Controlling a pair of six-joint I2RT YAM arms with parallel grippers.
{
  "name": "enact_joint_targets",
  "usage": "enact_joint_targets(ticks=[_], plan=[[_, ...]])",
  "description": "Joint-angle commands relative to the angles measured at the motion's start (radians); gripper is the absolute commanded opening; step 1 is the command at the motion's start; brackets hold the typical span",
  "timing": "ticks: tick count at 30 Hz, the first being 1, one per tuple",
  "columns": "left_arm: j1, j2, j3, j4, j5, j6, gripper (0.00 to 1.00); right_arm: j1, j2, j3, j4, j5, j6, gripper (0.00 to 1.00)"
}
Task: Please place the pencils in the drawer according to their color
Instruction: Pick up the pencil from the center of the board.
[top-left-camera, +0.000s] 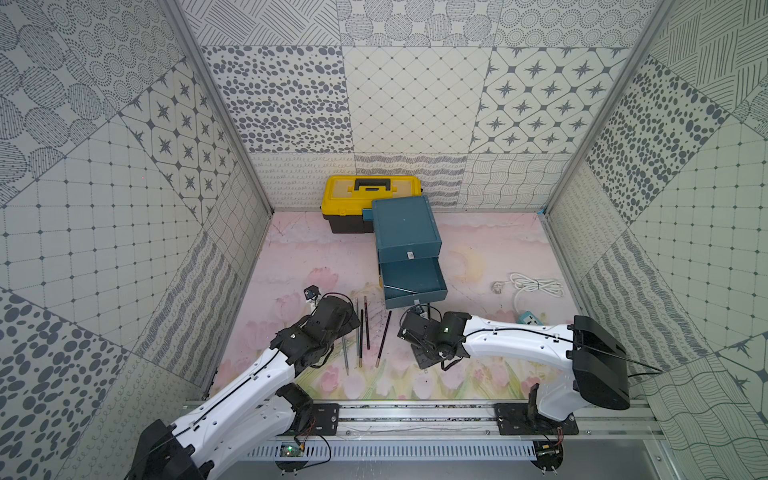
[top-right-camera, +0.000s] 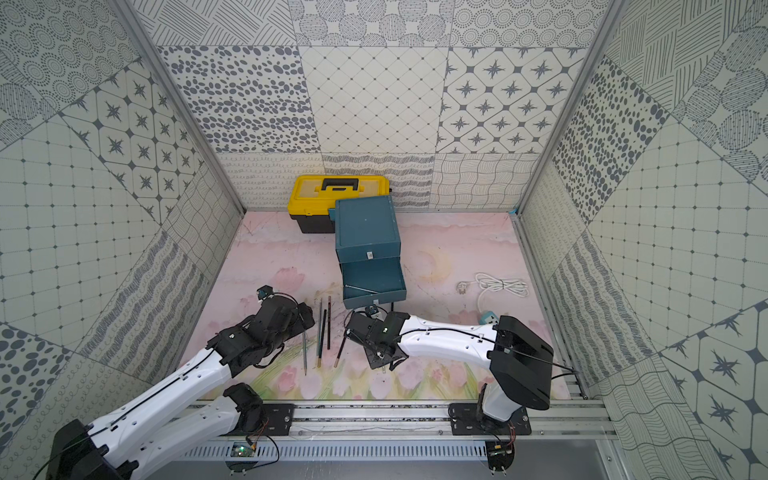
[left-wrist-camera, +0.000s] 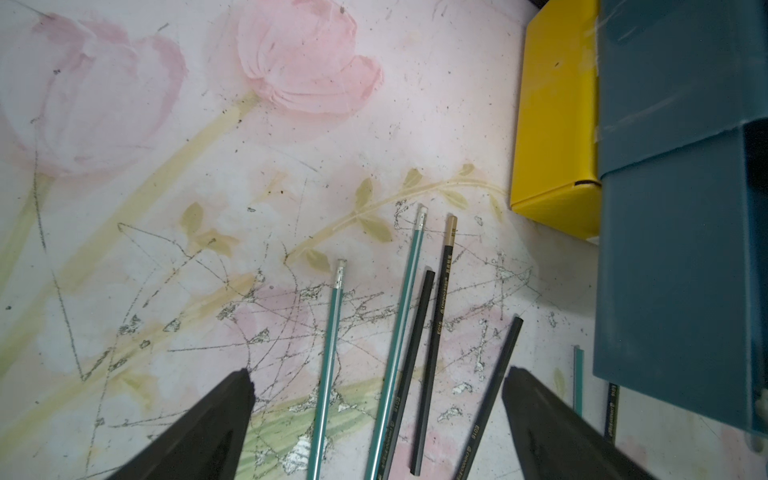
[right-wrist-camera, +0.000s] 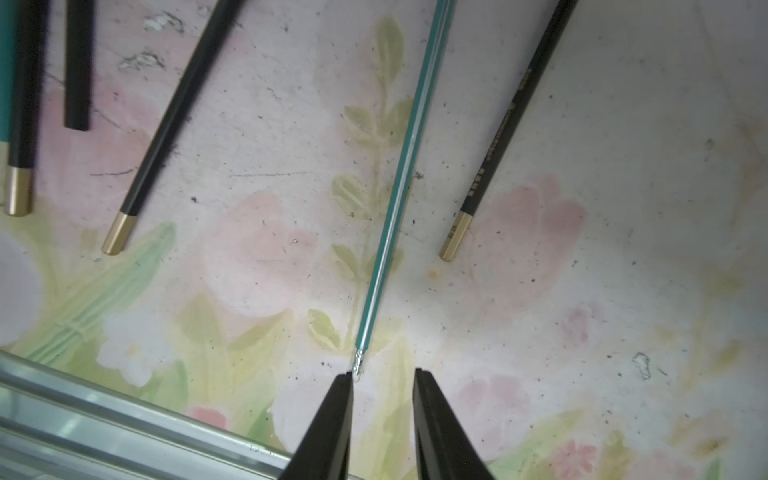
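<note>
The teal drawer cabinet (top-left-camera: 405, 232) stands mid-table with its middle drawer (top-left-camera: 415, 282) pulled out; one thin pencil (top-left-camera: 399, 287) lies in it. Several pencils (top-left-camera: 368, 332) lie on the mat between the arms. In the left wrist view they are teal-and-silver (left-wrist-camera: 401, 332) and black (left-wrist-camera: 440, 316). My left gripper (left-wrist-camera: 379, 374) hangs wide open above them, touching none. My right gripper (right-wrist-camera: 381, 374) stands narrowly open with nothing between its fingers. The end of a teal pencil (right-wrist-camera: 399, 187) reaches one fingertip (right-wrist-camera: 343, 399). A black gold-ended pencil (right-wrist-camera: 498, 137) lies beside it.
A yellow toolbox (top-left-camera: 370, 195) sits behind the cabinet at the back wall. A coiled white cable (top-left-camera: 536, 286) and power strip (top-left-camera: 528, 318) lie on the right. The metal rail (top-left-camera: 415, 415) runs along the front edge. Patterned walls close in three sides.
</note>
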Motion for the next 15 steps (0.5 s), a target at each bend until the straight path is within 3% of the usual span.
enact_joint_targets(ticks=[1, 15], plan=[[0.004, -0.007, -0.004, 0.014, 0.002, -0.011, 0.99, 0.003, 0.036, -0.009, 0.083, 0.01, 0.047, 0.31], [0.005, -0.001, -0.011, 0.019, 0.0, -0.012, 0.99, -0.045, 0.165, -0.001, 0.137, -0.038, 0.06, 0.3]])
